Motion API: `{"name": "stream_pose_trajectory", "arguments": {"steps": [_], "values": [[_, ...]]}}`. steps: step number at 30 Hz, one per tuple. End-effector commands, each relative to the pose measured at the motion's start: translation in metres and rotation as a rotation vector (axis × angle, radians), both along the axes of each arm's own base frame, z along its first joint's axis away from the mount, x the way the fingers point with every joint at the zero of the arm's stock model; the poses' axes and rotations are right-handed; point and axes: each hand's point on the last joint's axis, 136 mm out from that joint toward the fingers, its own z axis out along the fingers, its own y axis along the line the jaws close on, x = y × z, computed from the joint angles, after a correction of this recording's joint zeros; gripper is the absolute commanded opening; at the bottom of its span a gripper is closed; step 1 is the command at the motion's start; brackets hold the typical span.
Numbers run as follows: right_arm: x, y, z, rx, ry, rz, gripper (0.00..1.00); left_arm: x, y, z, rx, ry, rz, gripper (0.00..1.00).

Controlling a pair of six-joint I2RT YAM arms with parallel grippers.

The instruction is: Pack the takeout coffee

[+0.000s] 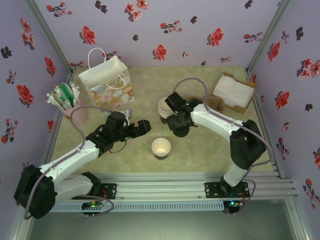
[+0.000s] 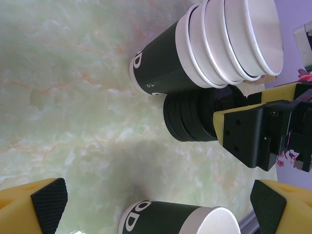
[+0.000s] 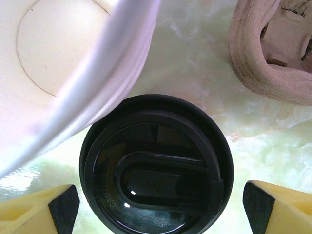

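Observation:
A lone lidless dark-sided paper cup (image 1: 161, 147) stands upright in the middle of the table, also low in the left wrist view (image 2: 170, 219). The capped takeout coffee is out of view. My right gripper (image 1: 178, 124) hangs open over a pile of black lids (image 1: 180, 132). Its yellow fingers (image 3: 63, 207) flank the top lid (image 3: 156, 165) with small gaps on both sides. My left gripper (image 1: 137, 122) is wide open just left of the lone cup, with its pads (image 2: 48, 200) held well above the table and not around the cup.
A stack of lidless cream-rimmed cups (image 1: 165, 107) stands right behind the lid pile, close to my right fingers. A brown pulp carrier (image 1: 215, 103), a cardboard tray of napkins (image 1: 233, 91), a gift bag (image 1: 105, 83) and a pink cup of straws (image 1: 67, 100) stand farther back.

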Motion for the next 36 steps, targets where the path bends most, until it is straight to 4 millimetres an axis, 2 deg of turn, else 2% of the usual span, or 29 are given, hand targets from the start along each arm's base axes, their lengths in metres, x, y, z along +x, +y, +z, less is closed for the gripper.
{"name": "stream_pose_trajectory", "arguments": {"steps": [1, 23, 36], "values": [[0.004, 0.001, 0.001, -0.029, -0.01, 0.008, 0.88, 0.004, -0.003, 0.007, 0.004, -0.039, -0.009, 0.99], [0.004, 0.003, -0.006, -0.028, 0.004, 0.009, 0.77, 0.004, -0.003, 0.007, 0.004, -0.039, -0.009, 0.99], [-0.005, -0.005, 0.014, -0.005, -0.027, -0.007, 0.74, 0.004, -0.003, 0.009, 0.002, -0.041, -0.008, 0.99]]}}
